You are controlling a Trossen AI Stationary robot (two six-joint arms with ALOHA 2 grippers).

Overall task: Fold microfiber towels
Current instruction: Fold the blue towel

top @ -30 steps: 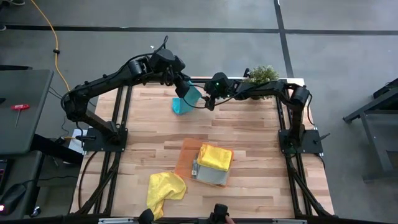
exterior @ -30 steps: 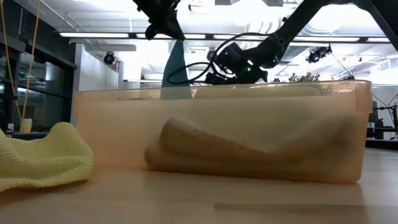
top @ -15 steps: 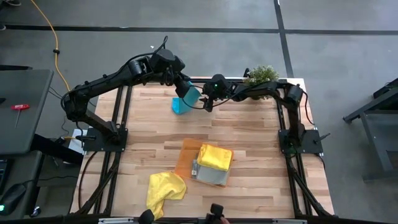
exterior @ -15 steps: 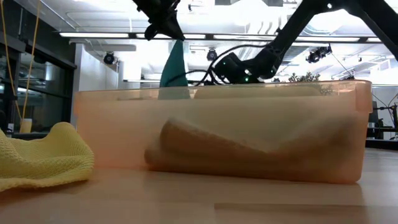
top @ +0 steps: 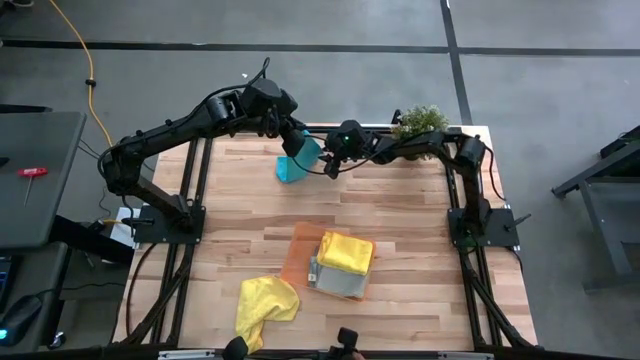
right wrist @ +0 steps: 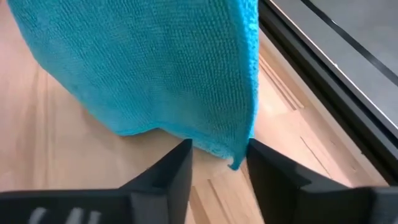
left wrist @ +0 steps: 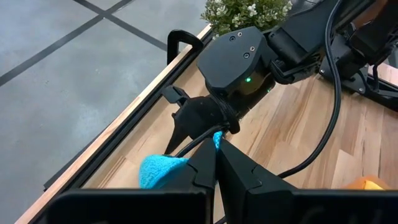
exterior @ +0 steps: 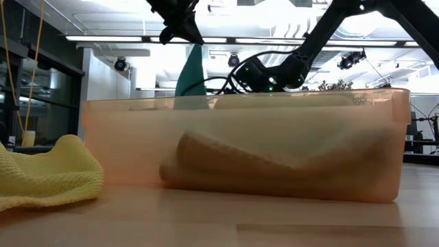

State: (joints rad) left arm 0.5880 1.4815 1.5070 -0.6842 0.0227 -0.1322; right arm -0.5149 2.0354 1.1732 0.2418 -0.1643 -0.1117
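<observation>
The teal towel [top: 297, 163] hangs off the tabletop [top: 400, 210] at about 12 o'clock in the high view, pinched at its top by the left gripper [top: 295, 143], whose fingers are clamped together on the cloth. The right gripper [top: 329, 169] sits just beside it at 3 o'clock of the towel — in its wrist view the fingers [right wrist: 165, 177] are parted, straddling the towel's lowest corner without yet pressing it.

The risk is a missed or thin catch: the corner is a small dangling point, and if the jaws close with only the fringe between them, it could slip out once the arms pull apart. A swaying cloth could also drift clear of the gap. Both grippers are close together, so a lunge could knock them.

The yellow towel [top: 345, 252] on the orange tray [top: 303, 248] and the crumpled yellow one [top: 264, 302] lie close together, near 6 o'clock.
</observation>
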